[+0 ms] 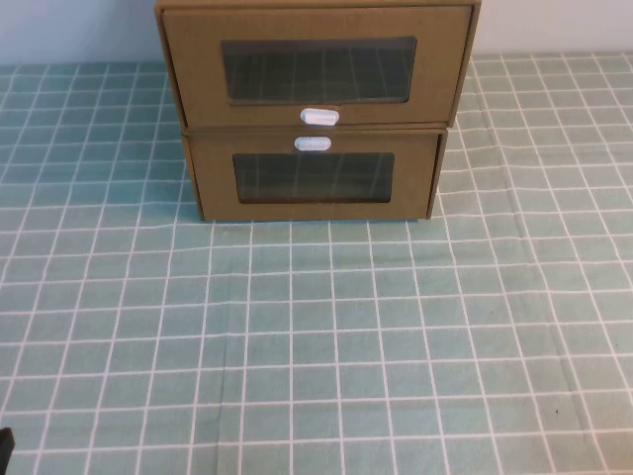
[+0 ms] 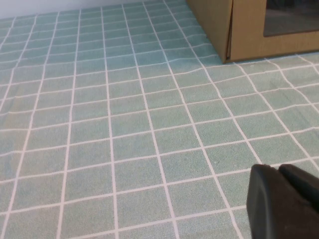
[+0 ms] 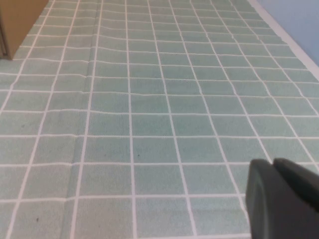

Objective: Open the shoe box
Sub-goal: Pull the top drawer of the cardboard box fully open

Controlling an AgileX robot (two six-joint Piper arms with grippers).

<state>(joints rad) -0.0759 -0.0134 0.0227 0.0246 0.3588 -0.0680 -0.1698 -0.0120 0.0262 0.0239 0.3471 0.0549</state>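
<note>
Two brown cardboard shoe boxes stand stacked at the back of the table, both closed. The upper box point(image 1: 198, 69) and the lower box point(image 1: 213, 178) each have a dark window and a white handle point(image 1: 319, 117), point(image 1: 313, 143). My left gripper point(image 2: 274, 169) is shut and empty, low over the cloth, well short and to the left of the lower box's corner point(image 2: 249, 30). My right gripper point(image 3: 273, 163) is also shut and empty, over the cloth to the right of the boxes; one box edge point(image 3: 17, 20) shows in its view. Neither gripper touches a box.
A green tablecloth with a white grid point(image 1: 316, 346) covers the table and has slight wrinkles near the boxes. A pale wall point(image 1: 79, 30) runs behind the boxes. A small dark part point(image 1: 4, 445) shows at the near left corner of the high view.
</note>
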